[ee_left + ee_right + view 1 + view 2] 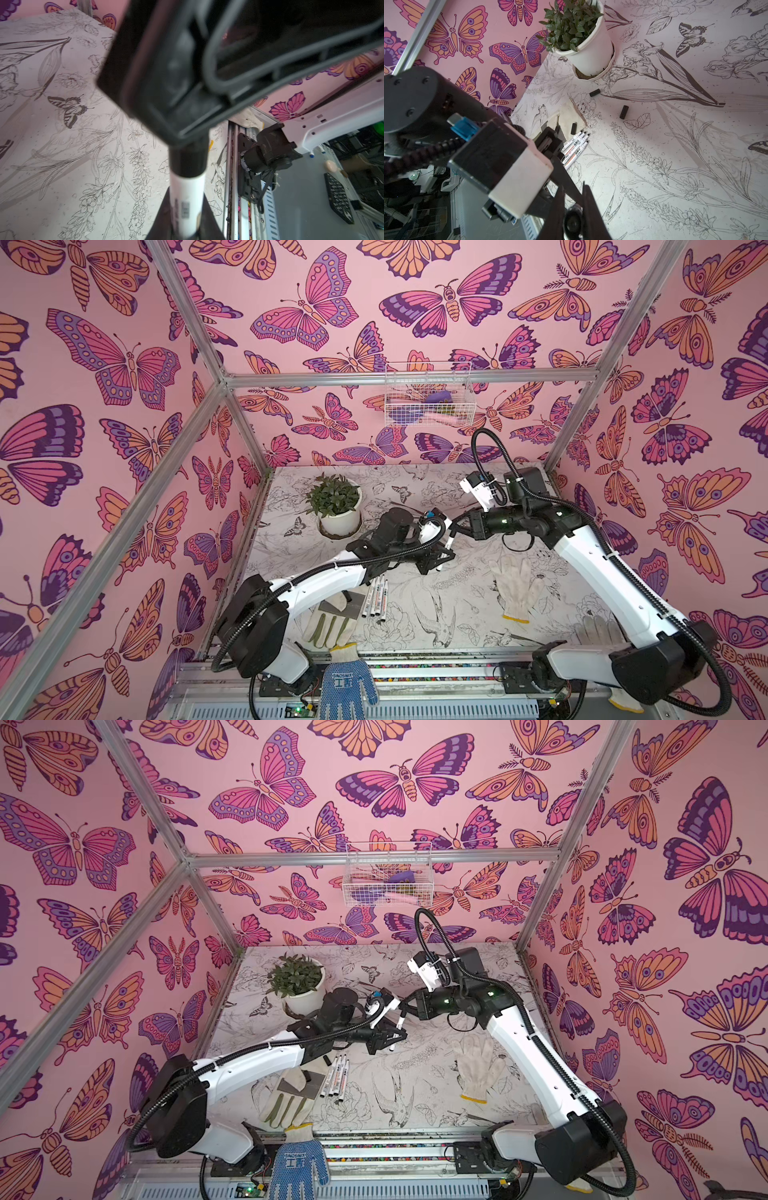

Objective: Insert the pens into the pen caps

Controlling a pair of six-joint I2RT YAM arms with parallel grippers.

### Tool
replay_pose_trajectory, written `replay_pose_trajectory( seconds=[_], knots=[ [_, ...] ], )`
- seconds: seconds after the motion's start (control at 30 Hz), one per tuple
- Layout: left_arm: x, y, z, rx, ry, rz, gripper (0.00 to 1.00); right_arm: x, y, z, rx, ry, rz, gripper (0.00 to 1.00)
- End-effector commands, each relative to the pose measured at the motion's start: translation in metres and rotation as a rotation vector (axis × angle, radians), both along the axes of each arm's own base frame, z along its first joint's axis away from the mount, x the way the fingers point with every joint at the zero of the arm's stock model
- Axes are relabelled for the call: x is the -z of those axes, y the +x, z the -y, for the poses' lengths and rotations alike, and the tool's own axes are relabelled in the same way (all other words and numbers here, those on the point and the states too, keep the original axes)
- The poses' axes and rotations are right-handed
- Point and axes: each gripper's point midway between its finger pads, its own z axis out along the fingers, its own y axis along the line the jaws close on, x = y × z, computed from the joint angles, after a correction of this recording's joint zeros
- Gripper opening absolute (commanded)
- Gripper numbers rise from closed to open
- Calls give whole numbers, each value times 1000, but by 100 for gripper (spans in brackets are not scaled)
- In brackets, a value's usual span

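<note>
Over the middle of the flower-printed table (465, 614), my two pincers meet tip to tip. My left pincer (443, 558) is closed on a slim white plastic marker pen (449, 540) with dark label print. In the left wrist view its dark fingers (164, 216) press the barrel from both sides. I hold the pen tilted, above the table, with its front end toward my right pincer (456, 526). My right pincer is closed on a small black plastic cylindrical cap (188, 162). This cap sits over the front end of the held pen, so no tip shows. In the right wrist view I see the round end of the cap between my two fingers (559, 207).

Four more white pens (376, 597) of the same kind lie side by side on the table, close together, partly under my left arm, with bare dark tips. Just beside them lies a pale work glove with greenish fingers and a dark grey patch (328, 626).

Three loose black caps show in the right wrist view. The nearest cap (573, 128) is by the edge of this glove, close to the pen tips. The middle cap (624, 112) is further out on the table. The far cap (595, 92) is near the white pot with a green plant (591, 52). A white knitted glove (515, 585) lies flat, well apart from the pens.
</note>
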Motion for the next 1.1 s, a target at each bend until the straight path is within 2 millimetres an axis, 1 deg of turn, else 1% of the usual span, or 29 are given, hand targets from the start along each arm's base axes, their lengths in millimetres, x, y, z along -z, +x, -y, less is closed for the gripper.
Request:
replay_pose_trajectory(
  seconds=[0.0, 0.07, 0.13, 0.27, 0.43, 0.6, 0.73, 0.9, 1.07],
  knots=[
    [-106, 49, -5, -220, -248, 296, 0, 62, -46, -2, -64, -85, -293, 0],
    [-115, 60, -6, -285, -259, 315, 0, 70, -48, -3, -71, -84, -312, 0],
    [-120, 67, -7, -321, -274, 335, 0, 76, -52, -6, -83, -88, -329, 0],
    [-132, 79, -8, -393, -305, 373, 0, 99, -58, -6, -93, -142, -377, 0],
    [-143, 88, -11, -477, -305, 449, 0, 121, -63, -1, -90, -195, -431, 0],
    [-159, 94, -18, -534, -343, 494, 0, 134, -72, -3, -104, -218, -474, 0],
    [-173, 95, -17, -538, -390, 517, 0, 138, -74, -4, -113, -222, -507, 0],
    [-197, 90, -5, -507, -447, 556, 0, 140, -71, -4, -117, -242, -516, 0],
    [-221, 90, -6, -514, -499, 594, 0, 144, -66, -1, -112, -262, -496, 0]
  ],
)
